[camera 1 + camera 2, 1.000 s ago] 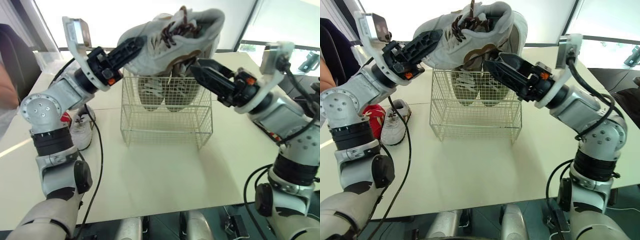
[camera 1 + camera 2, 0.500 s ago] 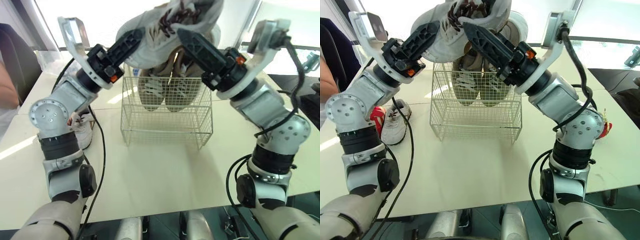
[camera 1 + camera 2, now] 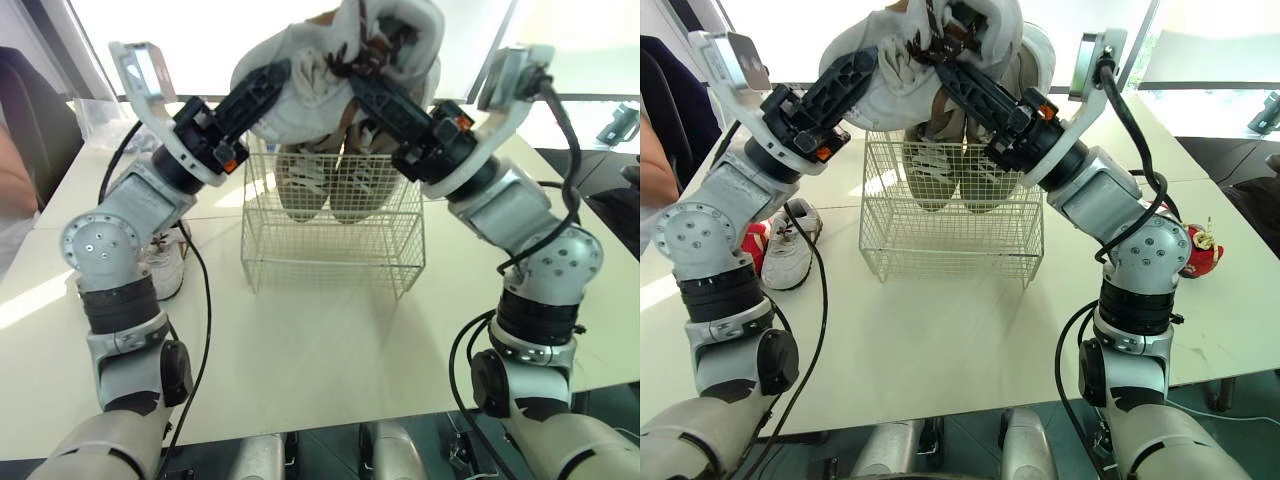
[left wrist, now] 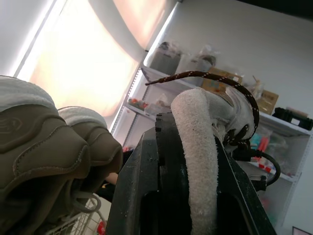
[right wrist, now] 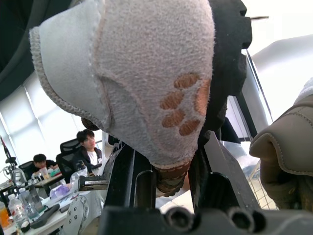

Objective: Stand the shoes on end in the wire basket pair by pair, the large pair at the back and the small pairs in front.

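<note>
A: Item one?

B: Small pale-grey suede sneaker [image 3: 890, 95]. It has a napped upper, brown speckled laces and a brown paw print [image 5: 183, 105] on a soft flap. It is held in the air above the white wire basket [image 3: 330, 240], over the shoes already inside.

A: Held by what?

B: Left gripper [image 3: 262, 88]: fingers [image 4: 142, 186] pressed together on the fleecy white collar [image 4: 195, 147], one on either side. Right gripper [image 3: 958, 82]: it reaches in at the lacing from the opposite side. The paw-print flap sits between its fingers and seems pinched, though the contact is partly hidden.

A: Basket contents?

B: Pair of tan-and-white padded shoes [image 3: 305, 185] with white laces. They stand on end, side by side, against the back wall, with their tops above the rim.

A: Surroundings?

B: Smooth cream table [image 3: 300, 350], which bears the basket. Small white sneaker [image 3: 165, 262] lying on the table by the left arm, well apart from the basket. A red object [image 3: 752, 240] sits just beside that sneaker. A second red object [image 3: 1188, 250] lies near the right elbow.
</note>
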`<state>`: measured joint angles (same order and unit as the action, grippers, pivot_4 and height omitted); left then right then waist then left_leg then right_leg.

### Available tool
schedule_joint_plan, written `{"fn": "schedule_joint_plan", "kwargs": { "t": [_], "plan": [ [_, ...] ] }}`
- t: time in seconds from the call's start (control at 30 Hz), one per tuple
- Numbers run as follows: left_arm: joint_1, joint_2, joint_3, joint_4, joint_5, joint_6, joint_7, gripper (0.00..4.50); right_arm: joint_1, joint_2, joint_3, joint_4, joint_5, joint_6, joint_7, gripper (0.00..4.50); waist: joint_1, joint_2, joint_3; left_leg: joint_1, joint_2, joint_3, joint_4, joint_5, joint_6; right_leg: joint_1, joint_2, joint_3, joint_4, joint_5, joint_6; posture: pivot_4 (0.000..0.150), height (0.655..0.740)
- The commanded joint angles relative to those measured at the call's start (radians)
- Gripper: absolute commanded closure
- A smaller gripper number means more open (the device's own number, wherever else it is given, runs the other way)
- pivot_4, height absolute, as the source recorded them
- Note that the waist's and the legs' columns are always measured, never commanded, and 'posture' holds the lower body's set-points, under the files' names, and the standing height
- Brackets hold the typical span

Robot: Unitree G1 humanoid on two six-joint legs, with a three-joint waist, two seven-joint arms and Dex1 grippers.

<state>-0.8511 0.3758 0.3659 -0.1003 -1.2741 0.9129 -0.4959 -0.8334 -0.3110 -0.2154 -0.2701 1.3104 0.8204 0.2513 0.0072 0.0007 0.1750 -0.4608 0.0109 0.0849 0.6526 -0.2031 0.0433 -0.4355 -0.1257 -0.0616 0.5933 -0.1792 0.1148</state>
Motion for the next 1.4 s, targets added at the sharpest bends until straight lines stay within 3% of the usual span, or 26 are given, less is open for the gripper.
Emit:
{"fn": "schedule_joint_plan", "kwargs": {
  "t": [0.03,0.13,0.23,0.27,0.47,0.63,0.9,1.4],
  "plan": [
    [0.024,0.060,-0.067,-0.022,0.053,0.044,-0.002,3.19,-0.073,-0.044,-0.008,-0.025,0.012,-0.001,0.039,4.13,0.001,0.000,0.000,0.000,0.000,0.000,0.000,0.000,0.000,0.000,0.000,0.000,0.000,0.000,0.000,0.150,0.7347],
    [0.052,0.148,-0.067,-0.018,0.082,0.043,-0.077,1.91,-0.097,-0.180,-0.002,0.033,-0.048,0.034,0.174,4.13,0.001,0.000,0.000,0.000,0.000,0.000,0.000,0.000,0.000,0.000,0.000,0.000,-0.001,0.000,0.000,0.150,0.7347],
    [0.074,0.222,-0.066,-0.006,0.120,0.031,-0.141,0.35,-0.119,-0.301,0.022,0.112,-0.127,0.046,0.324,4.13,0.001,0.000,0.000,-0.001,0.000,0.001,-0.001,0.000,0.000,-0.002,0.000,0.000,-0.002,0.000,0.000,0.150,0.7347],
    [0.081,0.239,-0.067,-0.005,0.128,0.029,-0.159,0.03,-0.125,-0.331,0.033,0.133,-0.155,0.043,0.366,4.13,0.001,0.000,0.000,-0.001,0.000,0.001,-0.001,0.000,0.000,-0.002,0.000,0.000,-0.002,0.000,0.000,0.150,0.7347],
    [0.124,0.327,-0.048,-0.006,0.179,0.006,-0.227,0.03,-0.194,-0.538,0.200,0.351,-0.465,-0.107,0.803,4.13,-0.001,0.000,0.001,-0.002,0.001,0.003,-0.003,-0.001,-0.002,-0.004,0.000,0.001,-0.006,0.000,-0.001,0.150,0.7347],
    [0.145,0.309,-0.041,-0.039,0.182,0.000,-0.207,0.03,-0.239,-0.533,0.289,0.510,-0.680,-0.289,0.958,4.13,-0.003,0.000,0.001,-0.003,0.001,0.003,-0.004,-0.002,-0.003,-0.004,0.000,0.001,-0.008,0.001,-0.001,0.150,0.7347],
    [0.159,0.297,-0.038,-0.066,0.176,-0.003,-0.181,0.03,-0.268,-0.475,0.310,0.656,-0.860,-0.458,1.042,4.13,-0.003,0.000,0.002,-0.004,0.001,0.004,-0.004,0.000,-0.001,-0.005,0.000,0.001,-0.008,0.001,-0.001,0.150,0.7347],
    [0.134,0.266,-0.074,-0.066,0.202,-0.012,-0.180,0.03,-0.164,-0.430,0.326,0.665,-1.026,-0.552,1.056,4.13,-0.001,0.000,0.002,-0.003,0.001,0.004,-0.004,0.001,-0.003,-0.004,0.000,0.001,-0.007,0.001,-0.001,0.150,0.7347]
  ]
}}
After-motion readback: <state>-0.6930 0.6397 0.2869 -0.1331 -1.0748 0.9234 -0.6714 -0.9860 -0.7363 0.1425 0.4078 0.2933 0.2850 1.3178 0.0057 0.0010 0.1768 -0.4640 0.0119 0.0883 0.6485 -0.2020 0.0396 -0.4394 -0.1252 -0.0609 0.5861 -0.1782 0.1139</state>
